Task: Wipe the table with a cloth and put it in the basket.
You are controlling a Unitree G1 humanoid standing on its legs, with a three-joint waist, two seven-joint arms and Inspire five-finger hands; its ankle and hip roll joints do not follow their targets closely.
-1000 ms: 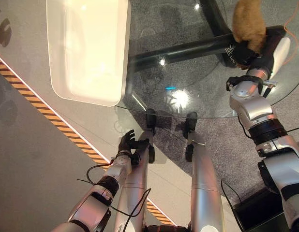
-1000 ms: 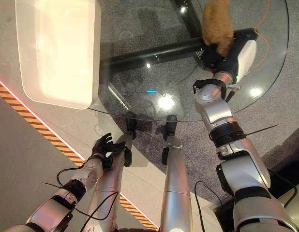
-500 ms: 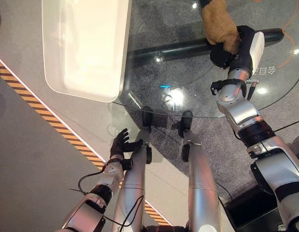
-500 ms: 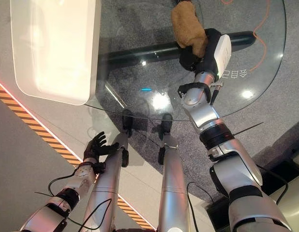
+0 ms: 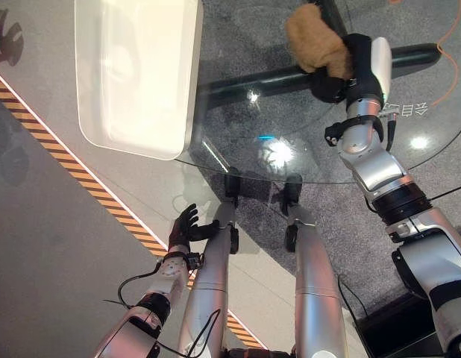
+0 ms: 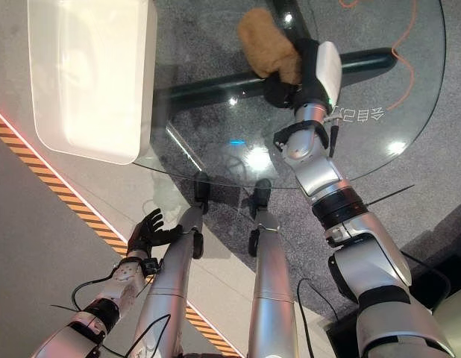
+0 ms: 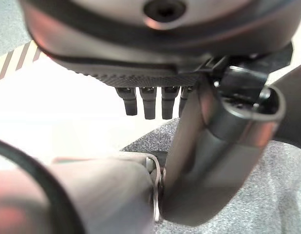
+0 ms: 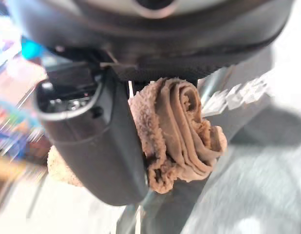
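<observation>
1 basket [image 5: 133,82] | R hand [image 5: 336,71] grips cloth [image 5: 312,46] on table [image 5: 245,112]

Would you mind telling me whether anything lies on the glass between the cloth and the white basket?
Nothing visible does. The right hand holds the brown cloth on the glass table, and the glass toward the white basket is bare.

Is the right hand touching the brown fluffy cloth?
Touching: in the right wrist view the right hand pinches the brown fluffy cloth in its thumb.

Fuzzy cloth [image 5: 314,43], glossy glass table [image 5: 439,127]
</observation>
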